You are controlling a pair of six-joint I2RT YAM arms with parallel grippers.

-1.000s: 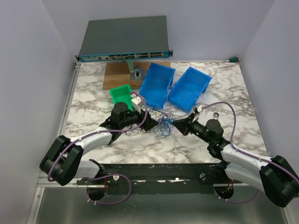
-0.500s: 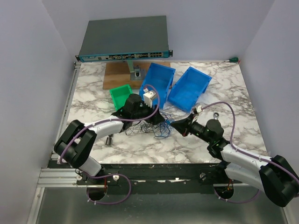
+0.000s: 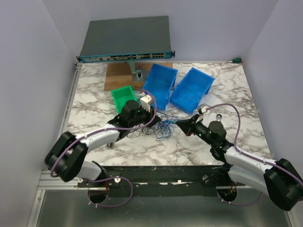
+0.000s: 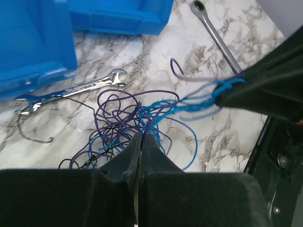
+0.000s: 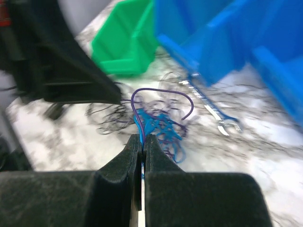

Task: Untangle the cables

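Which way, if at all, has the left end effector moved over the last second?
Yes. In the top view the left end effector shifted slightly right, away from the green bin and toward the cables.

The marble table [image 3: 94,101] bears the cables [image 4: 137,118] between the left gripper [image 4: 142,138] and the right gripper [image 5: 142,138]. A wrench [image 4: 71,90], blue bins [image 3: 161,85] and a green bin [image 3: 124,97] lie beyond them.

1. A grey network switch [image 3: 125,40] sits at the far edge of the marble table [image 3: 90,94].
2. A wooden board [image 3: 118,78] lies just in front of the switch.
3. Two bins sit tilted side by side: the left blue bin [image 3: 160,84] and the right blue bin [image 3: 191,90].
4. A green bin [image 3: 122,97] stands left of them.
5. A silver open-ended wrench [image 4: 71,90] lies just beside a blue bin.
6. A second wrench [image 4: 215,35] lies well apart from the first, on bare marble.
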